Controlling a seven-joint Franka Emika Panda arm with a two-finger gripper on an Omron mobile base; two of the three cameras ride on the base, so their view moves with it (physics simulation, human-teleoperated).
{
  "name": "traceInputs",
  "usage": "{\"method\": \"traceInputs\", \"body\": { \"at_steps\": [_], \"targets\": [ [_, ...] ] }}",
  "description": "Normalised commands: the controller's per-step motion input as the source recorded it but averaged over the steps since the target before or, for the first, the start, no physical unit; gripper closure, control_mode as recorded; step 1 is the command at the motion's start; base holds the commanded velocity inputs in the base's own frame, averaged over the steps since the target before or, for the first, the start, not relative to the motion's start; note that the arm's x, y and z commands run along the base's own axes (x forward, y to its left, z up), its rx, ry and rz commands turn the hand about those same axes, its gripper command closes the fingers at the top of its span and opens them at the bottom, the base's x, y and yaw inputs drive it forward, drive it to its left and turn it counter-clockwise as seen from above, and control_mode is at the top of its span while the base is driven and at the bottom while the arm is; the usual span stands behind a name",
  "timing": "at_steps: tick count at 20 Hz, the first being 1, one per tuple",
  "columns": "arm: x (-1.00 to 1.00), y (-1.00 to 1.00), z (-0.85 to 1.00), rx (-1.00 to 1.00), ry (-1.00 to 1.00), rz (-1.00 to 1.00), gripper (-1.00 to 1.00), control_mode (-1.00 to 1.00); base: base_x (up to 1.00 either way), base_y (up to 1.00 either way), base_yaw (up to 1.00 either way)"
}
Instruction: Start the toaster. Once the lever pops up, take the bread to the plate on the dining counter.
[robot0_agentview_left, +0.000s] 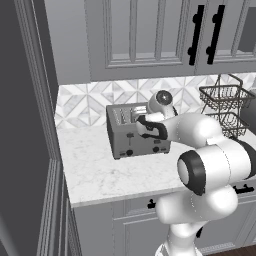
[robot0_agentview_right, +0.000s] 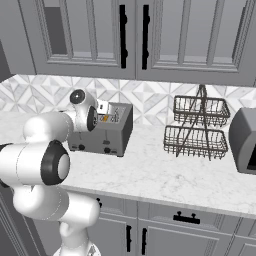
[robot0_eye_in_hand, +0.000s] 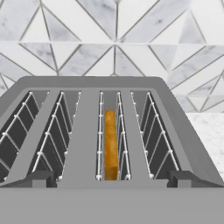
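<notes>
Toaster: boxy grey toaster (robot0_agentview_left: 136, 131) sits on the marble table (robot0_agentview_left: 100, 170) against the tiled wall; it is my landmark for everything below.
Bread: slice of bread (robot0_eye_in_hand: 110, 144) stands on edge in the third slot from the left as the hand view sees it, sunk between the wire guards, orange-brown top edge exposed.
Hand: hand (robot0_eye_in_hand: 112, 179) hovers just above the toaster's near edge, tips spread wide on either side of the slots, gripping nothing.
Levers: two black levers are on the toaster's front, below the hand; from the base views I cannot tell whether either is pressed.
Handling: I judge the slice light, stiff and crumbly, likely to crack if squeezed hard. Its faces are caged by the wires, so I would pinch the top edge across its thin width and lift straight up.
Risk: a tilted pull could snag it on the guards.
Nearby: wire basket rack (robot0_agentview_right: 200, 127) stands well right of the toaster.
</notes>
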Motion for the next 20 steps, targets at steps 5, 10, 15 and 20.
{"method": "traceInputs", "body": {
  "at_steps": [5, 10, 15, 20],
  "targets": [
    [0.0, 0.0, 0.0, 0.0, 0.0, 0.0, -1.0, -1.0, 0.0, 0.0, 0.0],
    [0.0, 0.0, 0.0, 0.0, 0.0, 0.0, -1.0, -1.0, 0.0, 0.0, 0.0],
    [0.0, 0.0, 0.0, 0.0, 0.0, 0.0, -1.0, -1.0, 0.0, 0.0, 0.0],
    [0.0, 0.0, 0.0, 0.0, 0.0, 0.0, -1.0, -1.0, 0.0, 0.0, 0.0]
  ]
}}
